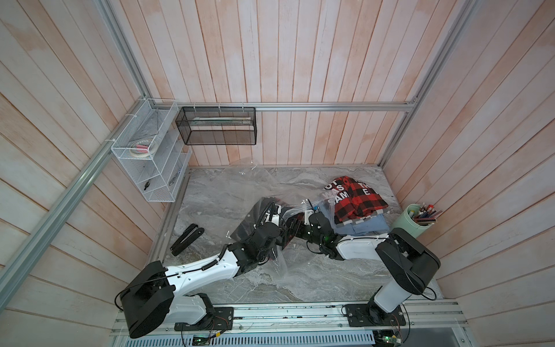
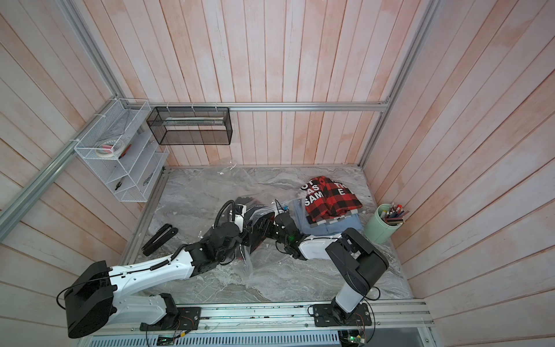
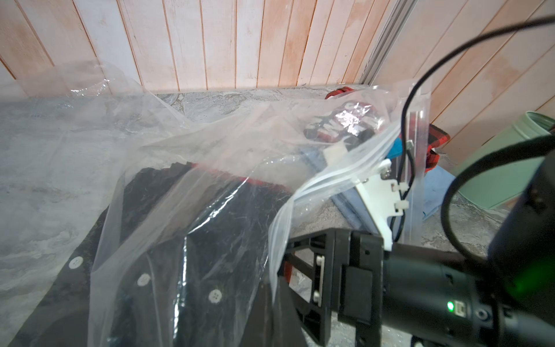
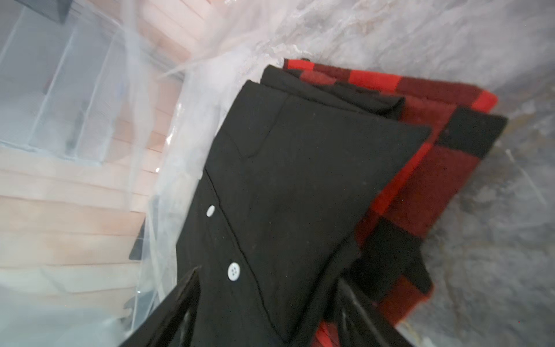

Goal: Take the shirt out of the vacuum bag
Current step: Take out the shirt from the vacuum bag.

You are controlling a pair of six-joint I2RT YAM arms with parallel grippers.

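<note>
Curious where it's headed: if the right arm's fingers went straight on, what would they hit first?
Probably the black shirt, framed by the open fingers of the right gripper; how near is hard to judge.

left gripper [image 1: 270,214]: jaws hidden behind bag [image 3: 210,135] film | right gripper [image 4: 268,274]: dark fingers [image 4: 177,303] blur into black shirt [image 4: 300,165], grip unclear | black shirt cut by picture's edge | wire rack [image 1: 150,168] items: too small

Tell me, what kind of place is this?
Probably a robot test booth, not a home: two arms bolted to a metal rail, plank walls on a metal frame, wire baskets.
</note>
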